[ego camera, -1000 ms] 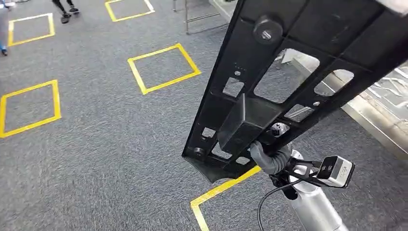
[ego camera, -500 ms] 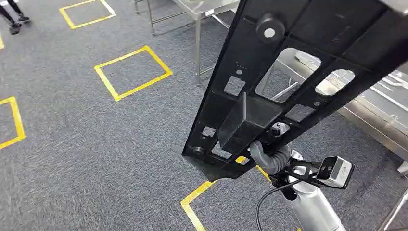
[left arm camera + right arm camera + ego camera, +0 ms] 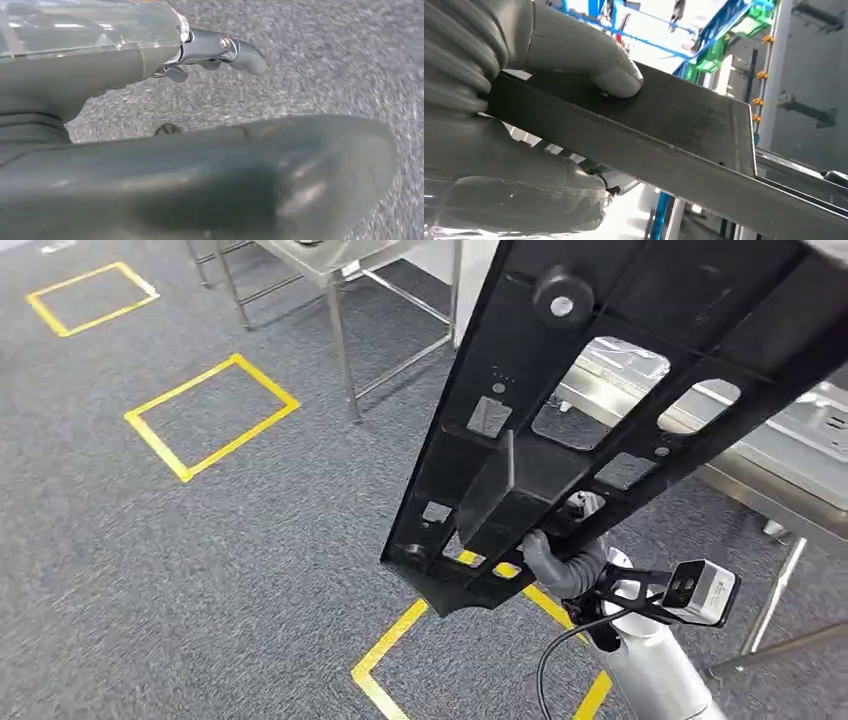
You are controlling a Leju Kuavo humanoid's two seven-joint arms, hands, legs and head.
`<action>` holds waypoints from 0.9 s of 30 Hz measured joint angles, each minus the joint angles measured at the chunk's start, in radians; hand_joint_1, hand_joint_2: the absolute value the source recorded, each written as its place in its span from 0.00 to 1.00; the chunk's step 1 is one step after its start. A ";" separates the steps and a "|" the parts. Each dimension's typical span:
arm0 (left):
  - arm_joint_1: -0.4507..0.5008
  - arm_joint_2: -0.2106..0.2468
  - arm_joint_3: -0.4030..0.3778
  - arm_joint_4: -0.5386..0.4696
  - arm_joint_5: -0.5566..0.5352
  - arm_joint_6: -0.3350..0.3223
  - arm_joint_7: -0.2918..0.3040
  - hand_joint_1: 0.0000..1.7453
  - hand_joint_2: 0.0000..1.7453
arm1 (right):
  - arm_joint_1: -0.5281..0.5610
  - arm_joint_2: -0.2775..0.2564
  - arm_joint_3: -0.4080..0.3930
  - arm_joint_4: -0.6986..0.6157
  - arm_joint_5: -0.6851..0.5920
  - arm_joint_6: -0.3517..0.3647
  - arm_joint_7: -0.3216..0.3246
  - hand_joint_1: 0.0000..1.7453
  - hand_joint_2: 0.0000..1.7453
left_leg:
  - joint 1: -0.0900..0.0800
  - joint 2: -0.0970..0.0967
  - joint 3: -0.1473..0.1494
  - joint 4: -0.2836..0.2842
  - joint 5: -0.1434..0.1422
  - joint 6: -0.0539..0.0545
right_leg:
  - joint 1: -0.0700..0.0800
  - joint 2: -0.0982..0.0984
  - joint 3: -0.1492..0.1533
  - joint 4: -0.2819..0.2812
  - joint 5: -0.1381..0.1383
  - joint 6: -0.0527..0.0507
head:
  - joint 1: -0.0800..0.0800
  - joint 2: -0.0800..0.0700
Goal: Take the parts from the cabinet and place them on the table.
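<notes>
A long black flat part (image 3: 620, 360) with cut-out windows, a round knob and a boxy block on its underside slants across the head view from the lower middle to the top right. My right hand (image 3: 560, 565) grips it near its lower end, carrying it above the carpet. In the right wrist view the thumb (image 3: 614, 75) presses on the black part (image 3: 674, 130) and the fingers wrap under it. My left hand (image 3: 240, 165) hangs over the grey carpet with thumb and fingers (image 3: 220, 47) apart and nothing in it.
A steel table (image 3: 800, 460) stands at the right, partly behind the part, its legs (image 3: 770, 600) reaching the floor. Another steel table frame (image 3: 330, 270) stands at the back. Yellow tape squares (image 3: 210, 415) mark the grey carpet, one (image 3: 400, 630) just below the part.
The whole picture has shifted: the camera has turned, floor squares slid left, and the steel tables have come further into view. The part stays held the same way in my right hand.
</notes>
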 joint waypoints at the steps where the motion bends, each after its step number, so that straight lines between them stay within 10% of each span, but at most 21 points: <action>1: 0.001 0.000 0.000 0.000 0.000 0.000 0.000 0.00 0.00 | -0.001 -0.001 0.000 0.000 -0.001 0.000 0.000 1.00 1.00 | 0.009 -0.065 0.032 -0.081 0.022 0.003 | -0.003 0.010 -0.004 0.004 -0.002 0.005 | 0.000 0.000; 6: -0.004 -0.004 -0.001 0.000 0.000 -0.011 -0.004 0.00 0.00 | -0.003 -0.001 0.002 0.000 -0.002 0.000 0.009 1.00 1.00 | 0.010 -0.033 0.040 -0.106 0.026 0.041 | -0.004 0.063 -0.024 0.007 0.009 0.041 | 0.000 0.000; 9: -0.005 -0.005 -0.003 0.000 -0.003 -0.016 -0.010 0.00 0.00 | -0.008 0.005 0.003 0.001 -0.002 0.001 0.011 1.00 1.00 | 0.001 0.003 0.043 -0.111 0.029 0.057 | -0.002 -0.053 -0.092 0.152 -0.078 0.047 | 0.001 0.000; 12: -0.002 -0.005 -0.005 0.000 -0.006 -0.018 -0.011 0.00 0.00 | -0.006 0.006 0.003 0.005 -0.002 0.001 0.014 1.00 1.00 | -0.005 0.043 0.042 -0.110 0.027 0.059 | -0.008 -0.066 -0.173 0.322 -0.129 0.052 | 0.001 0.000; 15: -0.003 -0.006 -0.008 0.000 -0.008 -0.021 -0.014 0.00 0.00 | -0.007 0.006 0.002 0.006 -0.003 0.000 0.016 1.00 1.00 | -0.006 0.077 0.046 -0.110 0.022 0.054 | -0.006 -0.089 -0.064 0.125 -0.026 0.044 | 0.000 0.000; 17: -0.004 -0.007 -0.011 0.000 -0.009 -0.024 -0.016 0.00 0.00 | -0.011 0.006 -0.001 0.006 -0.006 0.000 0.016 1.00 1.00 | -0.017 0.094 0.051 -0.108 0.015 0.045 | 0.014 -0.172 0.001 0.008 -0.014 0.032 | 0.000 0.000; 21: -0.005 -0.008 -0.018 0.000 -0.015 -0.028 -0.018 0.00 0.00 | -0.008 0.006 -0.007 0.006 -0.009 0.000 0.018 1.00 1.00 | -0.017 0.136 0.060 -0.111 0.009 0.025 | 0.012 -0.116 -0.007 0.001 -0.004 0.013 | 0.000 0.000; 24: -0.007 -0.009 -0.021 0.000 -0.018 -0.030 -0.018 0.00 0.00 | -0.010 0.003 -0.011 0.004 -0.014 0.005 0.016 1.00 1.00 | -0.008 0.043 0.013 0.009 -0.073 0.012 | 0.003 -0.084 -0.002 -0.009 0.004 -0.002 | 0.000 0.000; 27: 0.002 -0.009 -0.021 0.000 -0.018 -0.029 -0.018 0.00 0.00 | -0.002 0.002 -0.011 0.004 -0.018 0.005 0.018 1.00 1.00 | -0.008 0.020 -0.091 0.216 -0.143 0.006 | 0.006 -0.041 -0.003 -0.007 0.004 -0.005 | 0.000 0.000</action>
